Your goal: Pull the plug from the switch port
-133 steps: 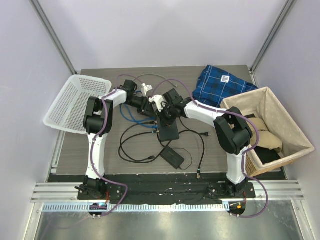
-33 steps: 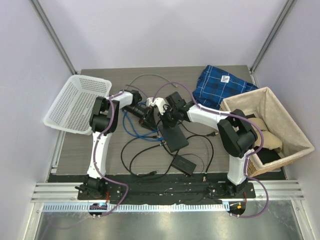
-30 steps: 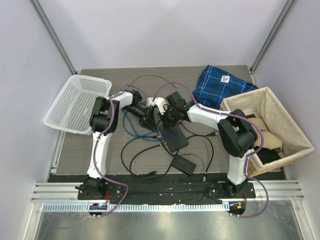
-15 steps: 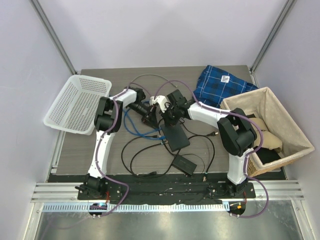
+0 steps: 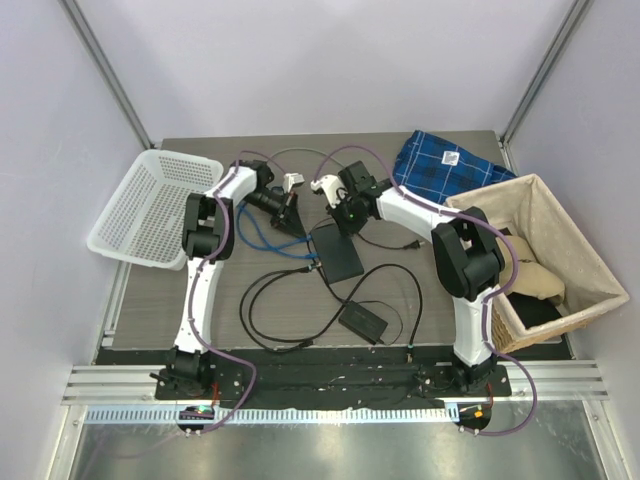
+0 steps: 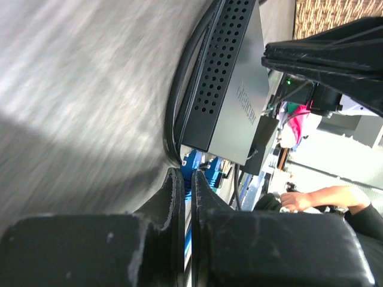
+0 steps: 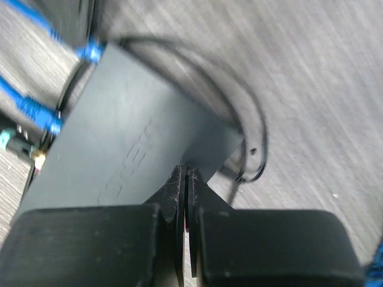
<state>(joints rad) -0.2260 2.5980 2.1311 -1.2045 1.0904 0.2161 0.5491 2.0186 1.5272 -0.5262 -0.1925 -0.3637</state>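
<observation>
Room: pale lilac walls (image 5: 330, 70) on three sides, with grey metal posts (image 5: 105, 70) rising at the far corners. A person's bare forearm (image 6: 323, 196) shows in the background of the left wrist view.
Tabletop: dark grey wood-grain board (image 5: 200, 320), with a silver rail (image 5: 330, 385) along its near edge by the arm bases.
Wicker basket: cloth-lined woven rectangular basket (image 5: 575, 225) at the right edge.
White basket: perforated white plastic basket (image 5: 130, 215) at the left edge.
Cloth: crumpled blue checked cloth (image 5: 440, 170) in the far right corner, touching the wicker basket.
Switch: flat dark grey rectangular box (image 5: 340, 255) lying mid-tabletop.
Cords: black cords (image 5: 260, 310) loop across the near half; blue network cable (image 5: 262, 235) curls left of the box.
Brick: small black power brick (image 5: 362, 320) near the box, toward the bases.
Left pincer (image 6: 187, 173): fingers pressed nearly together, a strip of the blue network cable in the slit.
Right pincer (image 7: 184, 170): fingers closed together, tips over the box's corner.
Switch port (image 5: 316, 258): on the box's left narrow edge; blue plug (image 7: 91, 49) meets that edge, but blur hides its seating.
</observation>
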